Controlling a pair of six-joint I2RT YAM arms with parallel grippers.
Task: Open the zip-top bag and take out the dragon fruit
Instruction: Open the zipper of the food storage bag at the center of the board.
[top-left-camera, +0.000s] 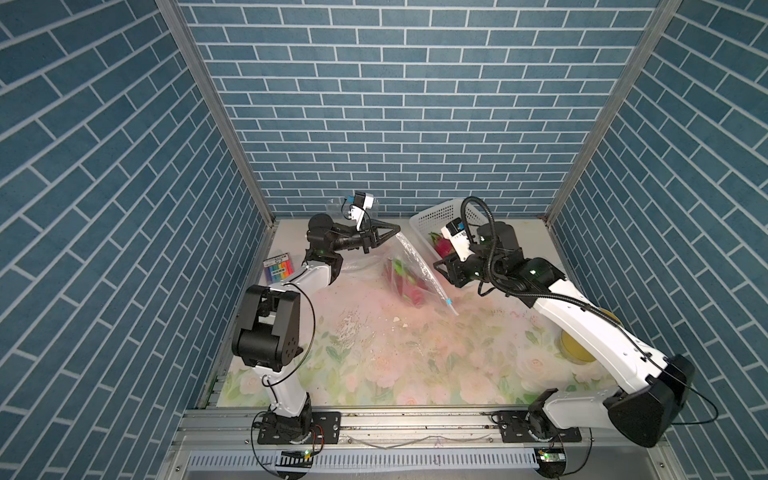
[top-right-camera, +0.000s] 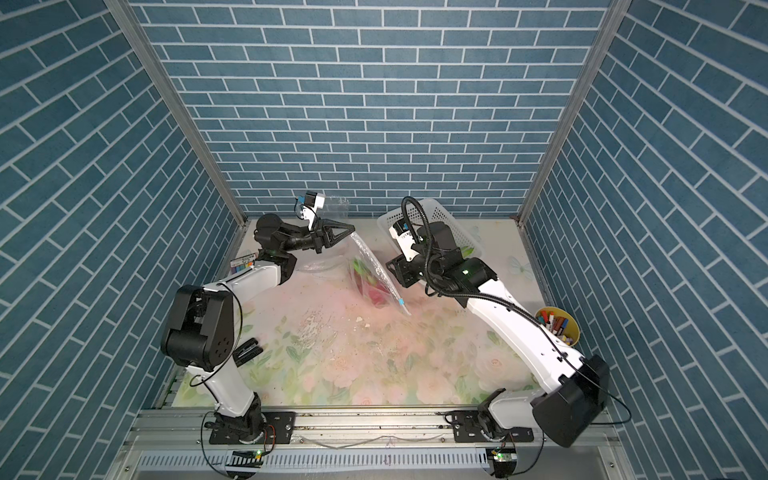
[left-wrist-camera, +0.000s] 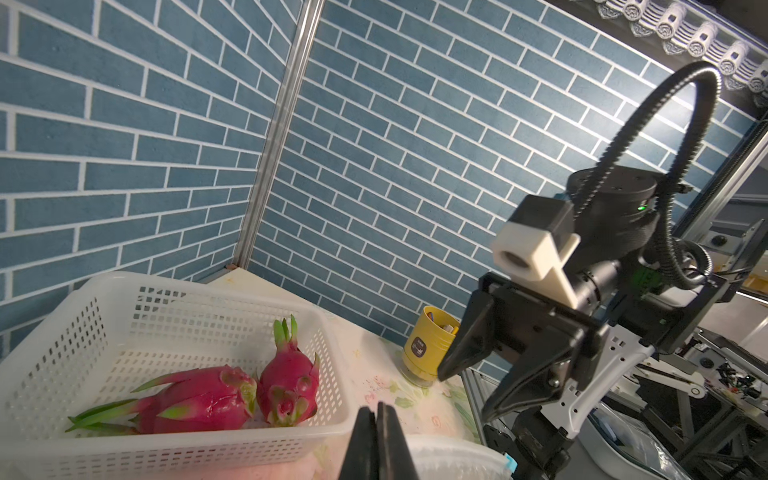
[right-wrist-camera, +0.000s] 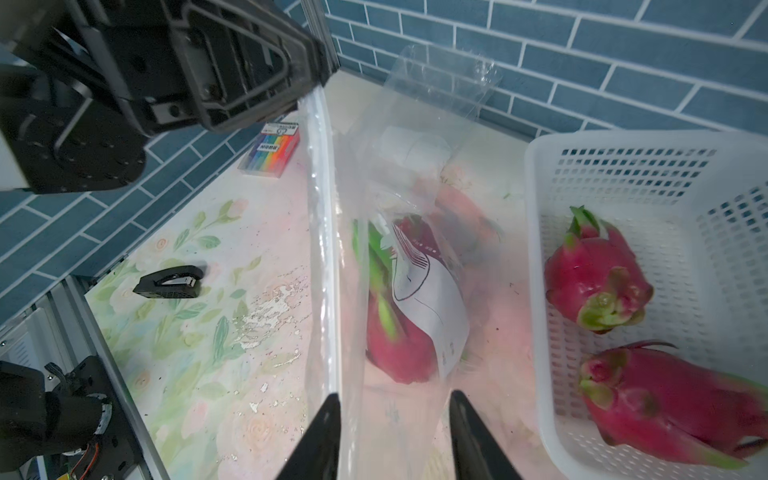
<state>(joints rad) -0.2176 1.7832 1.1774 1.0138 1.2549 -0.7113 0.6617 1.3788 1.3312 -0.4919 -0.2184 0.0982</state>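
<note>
Dragon fruit (right-wrist-camera: 399, 345) lies inside the clear zip-top bag (top-left-camera: 409, 259), low in the sack where the plastic rests on the flowered table (top-left-camera: 374, 361), between the two arms. The left gripper (top-left-camera: 395, 228), its jaws pressed together on the upper end of the zip strip (right-wrist-camera: 322, 249), holds that corner aloft so the edge slopes down to the blue slider (top-left-camera: 449, 300) near the tabletop. The right gripper (right-wrist-camera: 395, 395) stands with jaws spread, pinching nothing, and the bag hangs in front of its fingers. The strip reads as one closed band, so the step in hand is likely a hold on the seal. Done well, the right jaws would close on the slider, or on one lip only, close to the strip, then draw along it while the left arm anchors the corner. Slack film could slip, and catching both walls would clamp the mouth shut. Two other fruits (right-wrist-camera: 594, 282) sit in the white basket (right-wrist-camera: 540, 291) just beside the bag.
</note>
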